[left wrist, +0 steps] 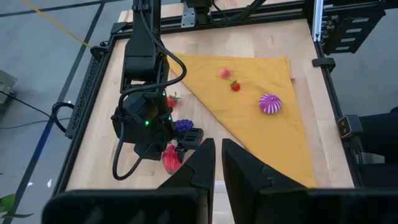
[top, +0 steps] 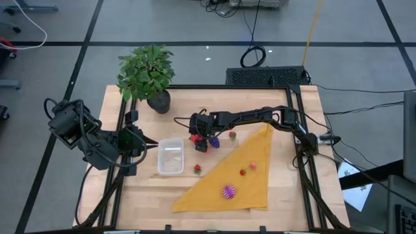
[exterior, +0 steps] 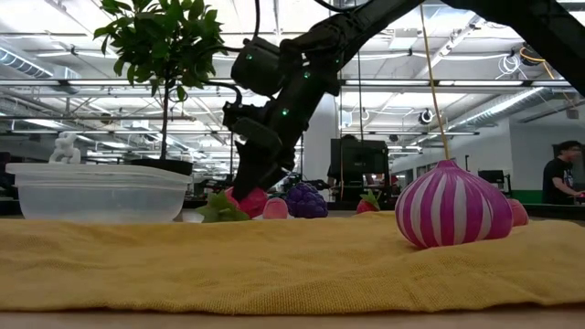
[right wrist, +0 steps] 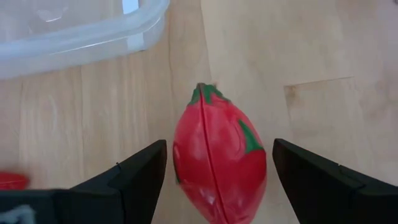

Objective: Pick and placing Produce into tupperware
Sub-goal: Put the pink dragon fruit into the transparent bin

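Observation:
The clear tupperware point(top: 171, 156) stands on the wooden table and shows empty from above; it is also in the low view point(exterior: 99, 192). My right gripper point(right wrist: 219, 146) is open and low over the table. Its fingers stand on either side of a red toy fruit with green leaves point(right wrist: 221, 165), which lies on the wood just right of the box point(top: 195, 138). Purple grapes point(top: 213, 140) and a strawberry point(top: 232, 134) lie beside it. Another red piece point(top: 197, 169) sits near the box. A magenta striped ball point(top: 228, 191) and two small red and pink pieces point(top: 247, 169) rest on the yellow cloth. My left gripper point(left wrist: 217, 163) is shut and waits left of the box point(top: 148, 142).
The mustard-yellow triangular cloth point(top: 237, 179) covers the right near part of the table. A potted green plant point(top: 148, 75) stands at the far left corner. A black frame rail point(top: 302, 140) runs along the table's edges. A person shows far off in the room point(exterior: 565, 174).

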`<action>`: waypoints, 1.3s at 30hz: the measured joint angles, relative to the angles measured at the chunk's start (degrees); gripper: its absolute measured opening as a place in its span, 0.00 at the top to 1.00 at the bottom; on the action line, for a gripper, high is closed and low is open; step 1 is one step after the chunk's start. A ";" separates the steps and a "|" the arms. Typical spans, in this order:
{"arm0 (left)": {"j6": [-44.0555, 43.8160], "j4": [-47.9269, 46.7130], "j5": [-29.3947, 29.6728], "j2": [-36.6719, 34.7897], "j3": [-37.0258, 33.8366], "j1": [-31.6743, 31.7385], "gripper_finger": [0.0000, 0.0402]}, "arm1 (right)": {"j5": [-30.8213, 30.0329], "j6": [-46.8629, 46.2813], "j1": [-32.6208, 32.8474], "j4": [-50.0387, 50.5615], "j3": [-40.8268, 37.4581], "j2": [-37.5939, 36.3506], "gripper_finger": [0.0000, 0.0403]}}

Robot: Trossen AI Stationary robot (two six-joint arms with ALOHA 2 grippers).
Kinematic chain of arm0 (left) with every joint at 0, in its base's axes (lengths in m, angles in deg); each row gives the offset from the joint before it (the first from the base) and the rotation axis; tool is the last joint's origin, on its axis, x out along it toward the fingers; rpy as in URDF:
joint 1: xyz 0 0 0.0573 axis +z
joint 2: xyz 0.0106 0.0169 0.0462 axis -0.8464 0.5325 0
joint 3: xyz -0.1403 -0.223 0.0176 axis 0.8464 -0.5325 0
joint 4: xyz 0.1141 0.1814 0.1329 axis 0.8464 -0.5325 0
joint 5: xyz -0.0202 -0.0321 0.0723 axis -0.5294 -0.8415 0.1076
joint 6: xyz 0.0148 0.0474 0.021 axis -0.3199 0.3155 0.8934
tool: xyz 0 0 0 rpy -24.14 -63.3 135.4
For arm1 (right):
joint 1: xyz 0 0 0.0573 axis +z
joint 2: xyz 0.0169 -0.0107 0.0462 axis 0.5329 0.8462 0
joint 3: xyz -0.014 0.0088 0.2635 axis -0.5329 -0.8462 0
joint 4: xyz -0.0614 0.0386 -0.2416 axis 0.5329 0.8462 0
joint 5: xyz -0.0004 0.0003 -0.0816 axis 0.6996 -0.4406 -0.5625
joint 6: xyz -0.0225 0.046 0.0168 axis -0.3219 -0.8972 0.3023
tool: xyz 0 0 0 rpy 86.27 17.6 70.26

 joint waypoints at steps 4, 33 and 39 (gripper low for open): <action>0.00 0.01 0.00 0.00 0.01 0.01 0.91 | 0.02 0.00 0.00 0.01 0.00 0.00 0.39; -0.22 0.00 0.00 0.00 0.01 0.01 0.91 | 0.28 -0.02 0.42 1.07 0.04 -0.42 0.48; -0.24 0.00 0.00 -0.02 0.01 0.00 0.91 | 0.31 -0.02 0.52 1.06 0.08 -1.51 0.48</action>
